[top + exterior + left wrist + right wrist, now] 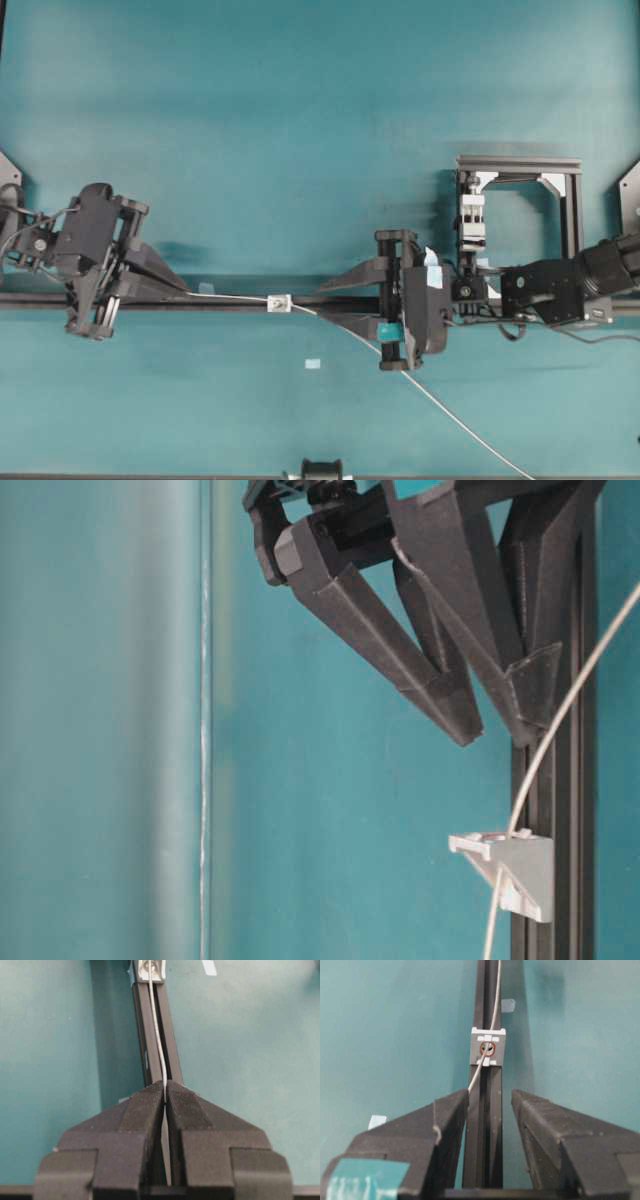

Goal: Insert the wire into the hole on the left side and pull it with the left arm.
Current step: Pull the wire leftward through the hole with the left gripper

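Note:
The wire (450, 412) runs from the lower right through the hole (487, 1049) in the small white bracket (279, 301) on the black rail, then on leftward. My left gripper (185, 290) is shut on the wire's end, and in the left wrist view the wire (156, 1025) goes in between the pressed fingertips of the left gripper (165, 1085). My right gripper (490, 1095) is open, straddling the rail just right of the bracket. The wire (476, 1076) passes beside its left finger without being gripped. The table-level view shows the bracket (510, 870) with the wire (560, 720) through it.
The black rail (230, 300) spans the table left to right. A metal frame (520, 165) with a tall white clamp block (472, 215) stands behind the right arm. Pale tape squares (313, 363) lie on the teal mat. A black fixture (322, 468) sits at the front edge.

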Action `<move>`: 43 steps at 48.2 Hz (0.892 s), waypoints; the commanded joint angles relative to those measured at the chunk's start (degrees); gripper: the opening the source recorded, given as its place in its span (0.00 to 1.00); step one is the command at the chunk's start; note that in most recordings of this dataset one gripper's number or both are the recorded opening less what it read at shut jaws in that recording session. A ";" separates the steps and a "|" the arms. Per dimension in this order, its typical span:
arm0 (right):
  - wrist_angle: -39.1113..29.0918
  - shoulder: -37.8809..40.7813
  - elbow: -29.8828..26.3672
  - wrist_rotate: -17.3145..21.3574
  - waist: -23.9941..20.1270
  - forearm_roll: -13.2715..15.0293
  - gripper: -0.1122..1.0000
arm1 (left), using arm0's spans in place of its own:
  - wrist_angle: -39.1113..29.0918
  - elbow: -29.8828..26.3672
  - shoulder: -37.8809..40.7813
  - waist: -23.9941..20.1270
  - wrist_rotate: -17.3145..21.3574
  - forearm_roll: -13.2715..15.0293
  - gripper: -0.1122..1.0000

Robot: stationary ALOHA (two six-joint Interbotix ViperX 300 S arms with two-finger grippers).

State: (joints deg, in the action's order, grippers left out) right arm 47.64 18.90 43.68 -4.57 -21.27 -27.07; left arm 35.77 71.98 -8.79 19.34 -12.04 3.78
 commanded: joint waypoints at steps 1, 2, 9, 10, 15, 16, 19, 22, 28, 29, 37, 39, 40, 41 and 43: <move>0.26 -2.02 -0.35 0.00 -0.18 0.18 0.58 | -0.88 0.09 -2.20 0.70 -0.09 -0.18 0.01; 0.26 -2.02 -0.35 0.00 -0.18 0.18 0.58 | -1.14 0.18 -2.37 0.79 -0.09 -0.18 0.01; 0.26 -2.11 -0.35 0.00 -0.18 0.18 0.58 | -3.69 1.05 -3.69 1.58 -0.18 -0.18 0.01; 0.26 -2.02 -0.26 0.00 -0.18 0.18 0.58 | -3.96 1.14 -3.96 1.67 -0.18 -0.18 0.01; 0.26 -2.02 -0.26 0.00 -0.18 0.18 0.58 | -4.48 1.49 -4.83 1.76 -0.88 -0.18 0.01; 0.26 -2.02 -0.26 0.00 -0.18 0.26 0.58 | -4.57 1.58 -4.92 1.76 -1.14 -0.18 0.01; 0.26 -2.02 -0.35 0.00 -0.18 0.18 0.58 | -4.75 1.67 -5.45 1.76 -1.85 -0.18 0.01; 0.18 -2.02 -0.35 0.00 -0.18 0.18 0.58 | -4.75 1.76 -5.71 1.76 -2.90 -0.18 0.01; 0.26 -2.02 -0.35 0.00 -0.18 0.18 0.58 | -4.92 1.76 -5.62 1.76 -4.83 -0.18 0.01; 0.26 -2.02 -0.35 0.00 -0.18 0.18 0.58 | -5.01 1.76 -5.62 1.67 -4.92 -0.18 0.01; 0.26 -2.02 -0.53 0.00 -0.18 0.18 0.58 | -6.06 1.58 -5.62 1.67 -5.10 -0.18 0.01; 0.26 -2.02 -0.44 0.00 -0.18 0.18 0.58 | -6.06 1.41 -5.71 1.58 -5.10 -0.18 0.01; 0.26 -2.02 -0.53 0.00 -0.18 0.18 0.58 | -6.06 1.41 -5.71 1.58 -5.19 -0.18 0.01; 0.26 -2.02 -0.53 0.00 -0.18 0.18 0.58 | -6.06 1.32 -5.71 1.49 -5.19 -0.18 0.02; 0.26 -2.02 -0.53 0.00 -0.18 0.18 0.58 | -5.98 1.32 -5.71 1.32 -5.27 -0.18 0.04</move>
State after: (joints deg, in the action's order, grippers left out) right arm 47.55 18.90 43.77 -4.57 -21.27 -26.98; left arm 29.44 74.00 -13.71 20.83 -17.14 3.78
